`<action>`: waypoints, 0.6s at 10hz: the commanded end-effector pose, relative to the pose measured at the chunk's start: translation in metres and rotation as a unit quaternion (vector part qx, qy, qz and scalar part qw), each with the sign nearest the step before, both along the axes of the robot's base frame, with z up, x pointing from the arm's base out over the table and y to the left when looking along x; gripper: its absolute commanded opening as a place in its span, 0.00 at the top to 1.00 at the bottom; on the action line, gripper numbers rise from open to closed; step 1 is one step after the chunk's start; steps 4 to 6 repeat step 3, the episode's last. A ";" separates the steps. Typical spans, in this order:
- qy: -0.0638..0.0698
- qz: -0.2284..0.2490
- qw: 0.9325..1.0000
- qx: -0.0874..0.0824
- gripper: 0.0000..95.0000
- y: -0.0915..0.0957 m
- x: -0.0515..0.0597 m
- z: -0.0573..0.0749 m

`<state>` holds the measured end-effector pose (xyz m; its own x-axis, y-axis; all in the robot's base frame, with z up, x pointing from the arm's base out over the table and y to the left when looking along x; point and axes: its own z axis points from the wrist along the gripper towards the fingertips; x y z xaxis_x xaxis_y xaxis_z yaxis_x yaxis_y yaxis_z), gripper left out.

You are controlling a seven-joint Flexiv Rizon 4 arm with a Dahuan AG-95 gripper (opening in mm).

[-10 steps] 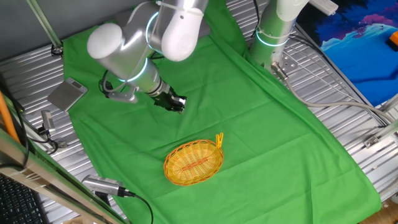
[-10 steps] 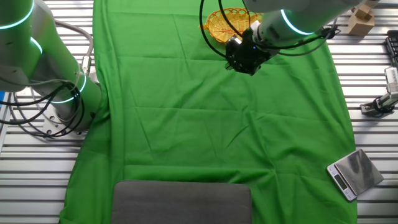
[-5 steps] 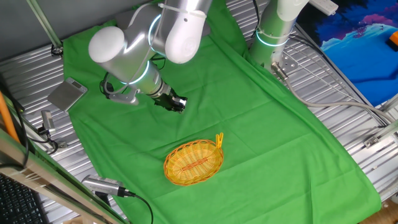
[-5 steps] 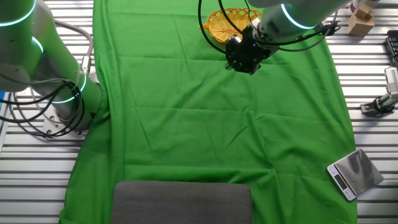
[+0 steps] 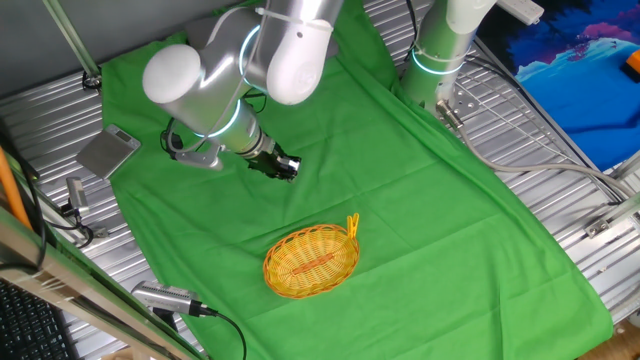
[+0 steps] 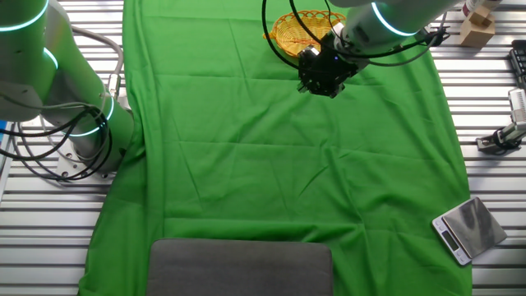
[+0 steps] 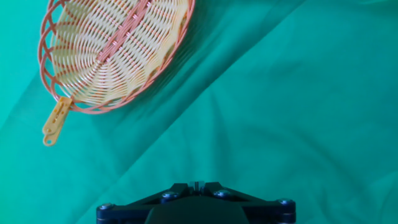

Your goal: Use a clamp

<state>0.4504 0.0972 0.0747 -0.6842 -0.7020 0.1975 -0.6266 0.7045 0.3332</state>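
The gripper [image 5: 287,167] is hanging over the green cloth [image 5: 400,200], pointing down and toward the basket, with nothing between its fingers as far as the fixed views are showing. The fingers are pressed together.

Out from the gripper, the silver arm [image 5: 215,75] is bending up and back over the cloth, its joints ringed with teal light. In the other fixed view the gripper [image 6: 323,74] is sitting just beside the near rim of the wicker basket [image 6: 306,33], above the cloth and apart from it.

The oval wicker basket [image 5: 312,262] is lying on the cloth, well apart from the gripper in the first fixed view. The clamp [image 5: 352,226] is clipped on the basket's rim at one narrow end, its two prongs sticking outward and up. In the hand view the clamp [image 7: 55,121] is hanging off the rim of the basket [image 7: 155,62], pointing away from it over the cloth.

A small scale [image 6: 467,228] is resting on the metal table [image 6: 493,181] beside the cloth's edge.
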 end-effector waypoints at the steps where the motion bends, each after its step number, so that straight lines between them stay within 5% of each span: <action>1: 0.000 -0.002 1.000 -0.001 1.00 0.000 0.000 0.000; 6: 0.001 -0.008 1.000 -0.004 1.00 0.000 0.000 0.000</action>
